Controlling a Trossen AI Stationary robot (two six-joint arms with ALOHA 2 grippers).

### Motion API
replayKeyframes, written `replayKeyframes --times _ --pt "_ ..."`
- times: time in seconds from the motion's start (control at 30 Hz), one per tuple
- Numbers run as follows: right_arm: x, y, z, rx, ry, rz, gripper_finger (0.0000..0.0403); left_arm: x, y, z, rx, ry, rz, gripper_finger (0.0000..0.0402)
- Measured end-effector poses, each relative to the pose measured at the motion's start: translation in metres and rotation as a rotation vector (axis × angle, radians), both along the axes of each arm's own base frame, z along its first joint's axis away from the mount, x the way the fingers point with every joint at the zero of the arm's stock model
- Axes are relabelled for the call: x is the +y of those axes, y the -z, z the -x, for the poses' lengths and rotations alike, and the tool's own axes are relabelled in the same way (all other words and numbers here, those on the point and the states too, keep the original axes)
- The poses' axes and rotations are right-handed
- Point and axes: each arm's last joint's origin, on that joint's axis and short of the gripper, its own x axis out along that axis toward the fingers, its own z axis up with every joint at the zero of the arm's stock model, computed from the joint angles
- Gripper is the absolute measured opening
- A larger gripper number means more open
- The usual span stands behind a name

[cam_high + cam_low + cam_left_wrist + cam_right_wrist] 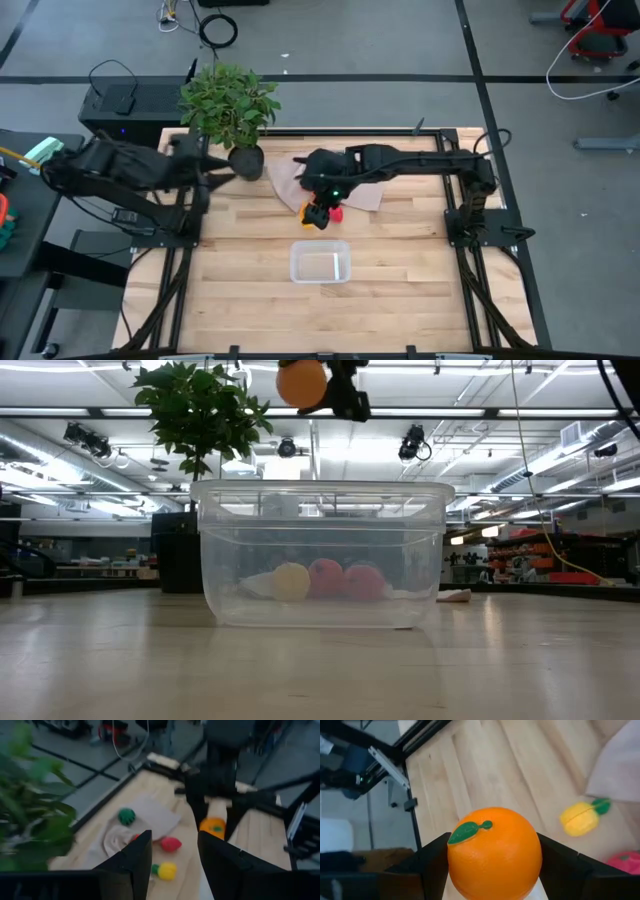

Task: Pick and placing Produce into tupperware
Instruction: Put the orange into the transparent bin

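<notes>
- Wooden tabletop (400, 290) sits on a grey workshop floor, with a potted plant (230, 105) at its far edge and a beige cloth (362, 196) just beside it, toward the middle of that edge.
- Near the centre, closer to the front edge, the clear tupperware (320, 263) stands empty, ready to receive pieces.
- The right gripper (320, 213) hangs between cloth and container, its fingers pinching the orange fruit (494, 852) by its sides, lifted clear of the wood, presumably so it can travel over the rim.
- A yellow piece (580, 818) and a red piece (170, 843) lie by the cloth's edge; the dark green one (126, 815) rests on the cloth.
- The left gripper (175, 857) moves by the plant at the far left corner, fingers spread, holding nothing.
</notes>
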Motion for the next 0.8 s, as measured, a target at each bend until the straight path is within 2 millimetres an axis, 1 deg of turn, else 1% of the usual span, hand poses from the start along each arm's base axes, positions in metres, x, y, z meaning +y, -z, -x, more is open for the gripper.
replayKeyframes --times 0.1,0.17,0.3,0.37,0.43,0.53,0.67,0.73,0.8 --pt "0.001 0.007 -0.007 -0.002 -0.024 -0.029 0.0261 0.003 -0.004 0.014 -0.042 -0.017 -0.003 0.0167" --pt "0.002 0.008 -0.009 -0.016 -0.034 -0.048 0.0261 0.005 -0.005 0.020 -0.061 -0.025 -0.002 0.0167" --pt "0.002 0.004 -0.013 -0.066 -0.053 -0.060 0.0261 0.006 -0.006 0.023 -0.057 -0.020 -0.029 0.0167" --pt "0.003 -0.003 -0.014 -0.095 -0.069 -0.064 0.0261 0.006 -0.006 0.022 -0.050 -0.016 -0.042 0.0167" --pt "0.003 -0.015 -0.021 -0.156 -0.092 -0.051 0.0261 0.006 -0.005 0.022 -0.043 -0.017 -0.049 0.0167" --pt "0.005 -0.022 -0.034 -0.161 -0.126 -0.024 0.0261 0.006 -0.005 0.022 -0.036 -0.020 -0.052 0.0167" --pt "0.006 -0.023 -0.044 -0.086 -0.169 0.005 0.0261 0.006 -0.004 0.023 -0.034 -0.022 -0.050 0.0167" --pt "0.007 -0.014 -0.044 -0.031 -0.194 0.015 0.0261 0.007 -0.004 0.023 -0.029 -0.022 -0.050 0.0167" --pt "0.009 -0.001 -0.040 0.071 -0.209 0.023 0.0261 0.007 -0.003 0.024 -0.017 -0.021 -0.054 0.0167"
